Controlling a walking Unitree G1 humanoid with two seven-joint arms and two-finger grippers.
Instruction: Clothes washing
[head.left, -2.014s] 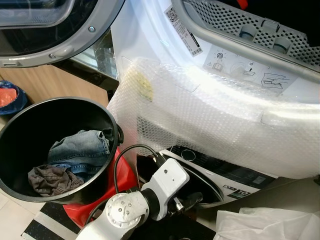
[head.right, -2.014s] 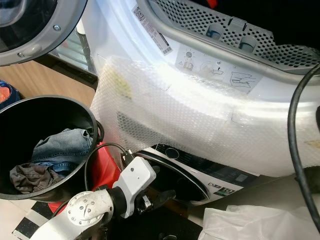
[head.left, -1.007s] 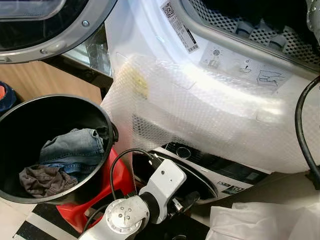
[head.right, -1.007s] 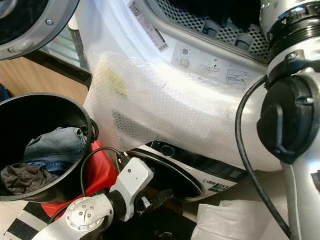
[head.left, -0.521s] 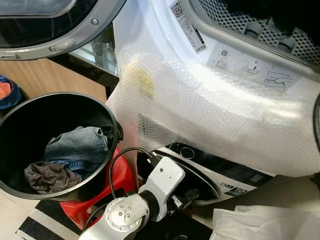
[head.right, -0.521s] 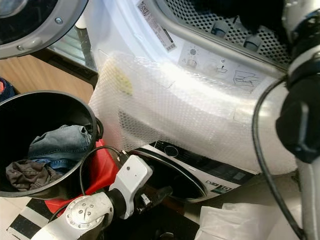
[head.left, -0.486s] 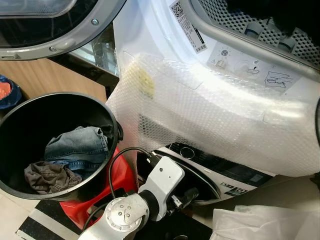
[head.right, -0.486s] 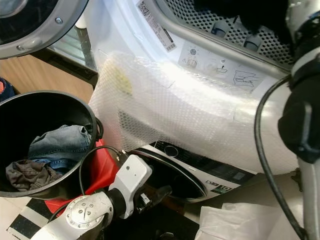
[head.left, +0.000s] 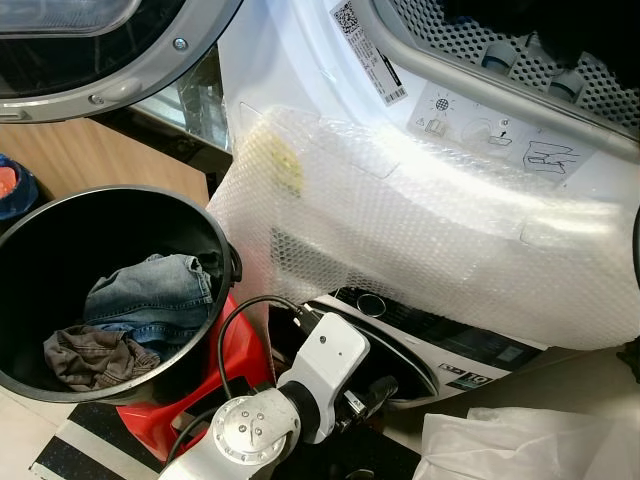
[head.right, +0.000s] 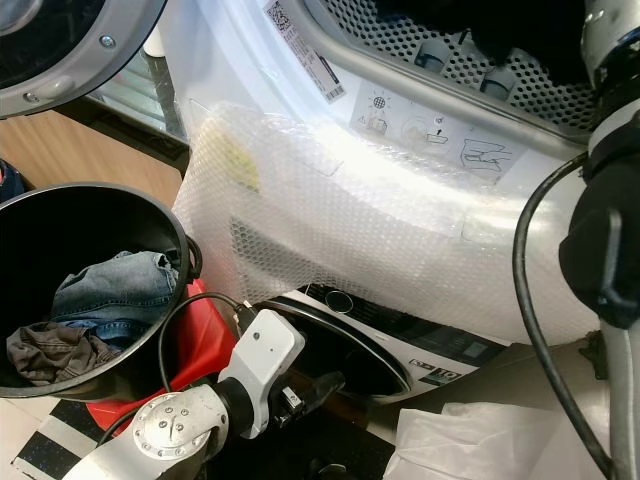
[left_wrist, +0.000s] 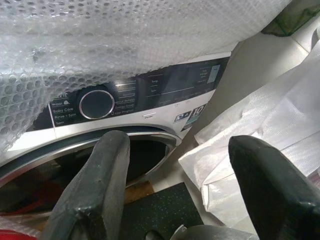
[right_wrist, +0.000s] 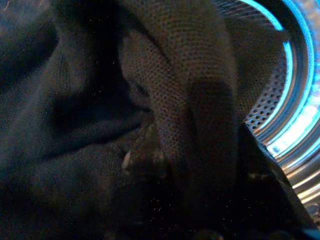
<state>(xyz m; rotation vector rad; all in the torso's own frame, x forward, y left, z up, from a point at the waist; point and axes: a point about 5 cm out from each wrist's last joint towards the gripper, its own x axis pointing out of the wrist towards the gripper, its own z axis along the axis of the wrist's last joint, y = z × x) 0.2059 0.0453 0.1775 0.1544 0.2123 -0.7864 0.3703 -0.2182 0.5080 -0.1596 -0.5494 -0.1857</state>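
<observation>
Far left there's a black bucket (head.left: 215, 235) w/ a pair of jeans (head.left: 150, 300) and a grey-brown garment (head.left: 95, 358) sitting in it, so I'd say the load is only partly moved, at least 2 pcs left to go. Just right of it the left gripper (left_wrist: 182, 192) hangs low in front of the lower washer (left_wrist: 150, 95), fingers spread wide, nothing in them, basically idle. Above that is the upper machine w/ bubble wrap (head.left: 420, 240) over its front and the drum opening at top. Over on the right, the right arm (head.right: 605, 230) goes up into that drum (right_wrist: 280, 95); its wrist cam shows dark knit fabric (right_wrist: 175, 85) pressed up close, prob being dropped off, but can't tell if the right gripper is clamped on it or spread.
</observation>
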